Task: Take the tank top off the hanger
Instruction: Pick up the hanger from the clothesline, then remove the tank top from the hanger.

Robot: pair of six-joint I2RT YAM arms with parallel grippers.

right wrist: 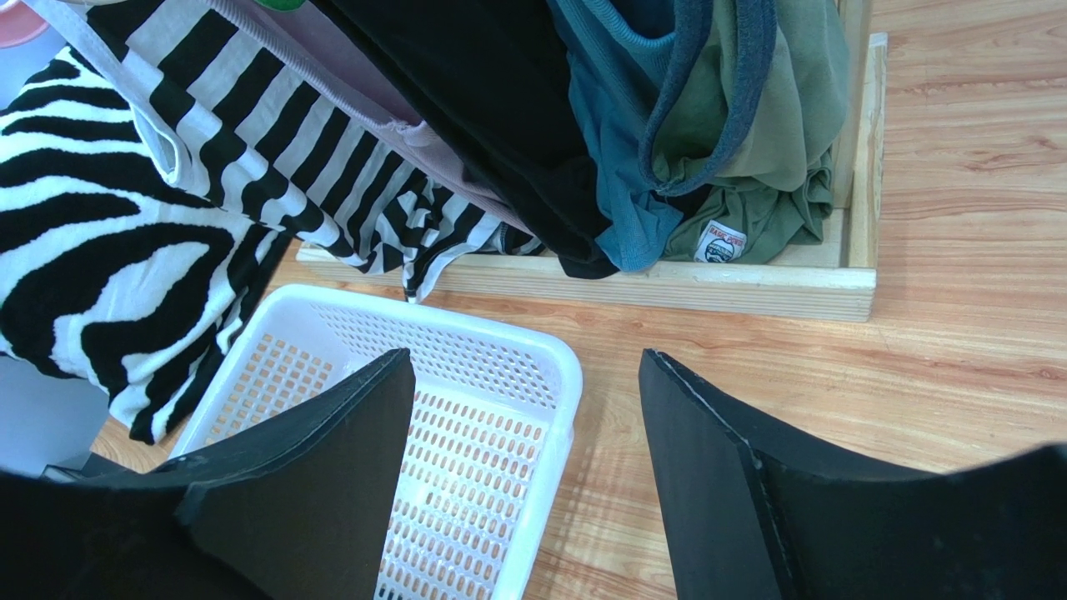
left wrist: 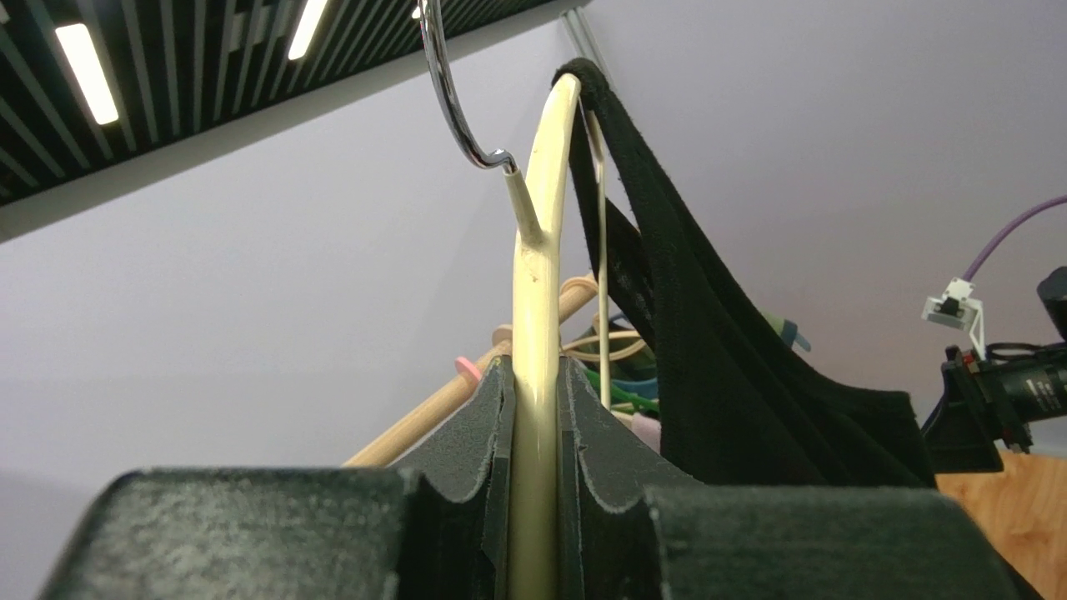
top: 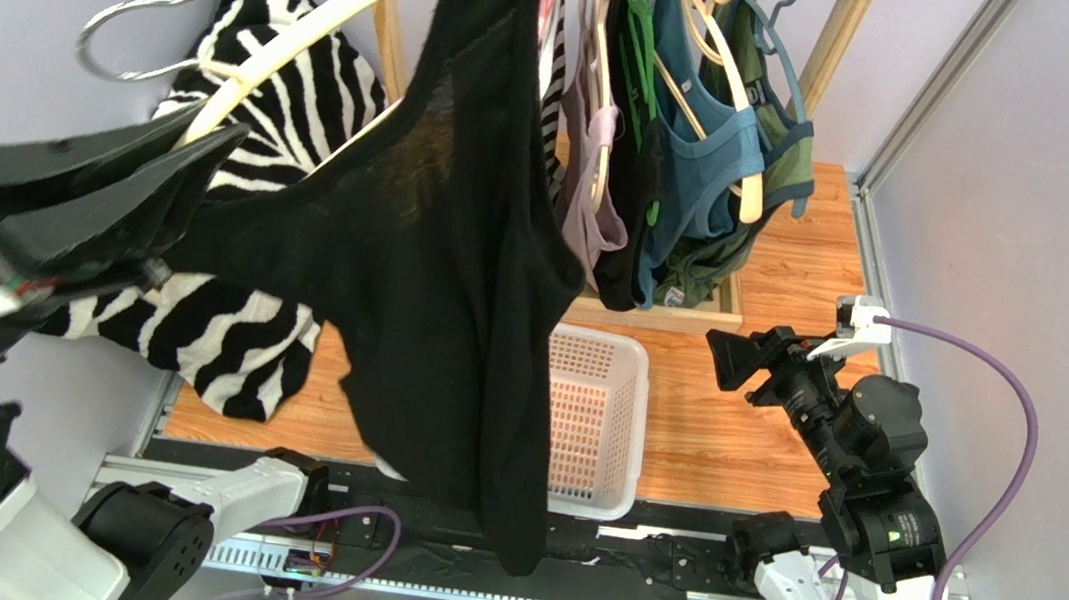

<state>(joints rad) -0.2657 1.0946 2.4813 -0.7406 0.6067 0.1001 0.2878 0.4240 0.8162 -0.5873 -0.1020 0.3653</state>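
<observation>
Nearest, left of the basket [top: 635,402] and high above it, the left hand [left wrist: 536,369] is clamped on one arm of the cream hanger [left wrist: 551,188]. Both pads press flat on the wood and the hook [left wrist: 451,88] stands free above. The tank top [top: 454,261] is black. It hangs from the hanger's far end, with a strap looped over the wood at the tip, and drapes down across the basket's left side. The arm of the hanger between the left hand and the hook looks bare.

Right of the basket, low over the wooden worktop [right wrist: 952,375], the right hand [right wrist: 524,375] is spread wide with nothing between its fingers. It is well apart from the tank top.

The step in hand seems to be moving the hanger and top with the left hand, while the right hand stays still. To strip the strap well, the left hand should hold firm and level so the hanger does not twist. The right hand should rise above the basket to the strap at the far tip and close on fabric alone, not on wood. It should then draw the strap outward along the hanger's arm and off its tip, not straight down, which would only tighten the loop.

Beyond the basket stands the rack [top: 827,47], crowded with other tops. A zebra top [top: 250,328] hangs to the basket's left. The pull should go toward the near side, clear of both.
</observation>
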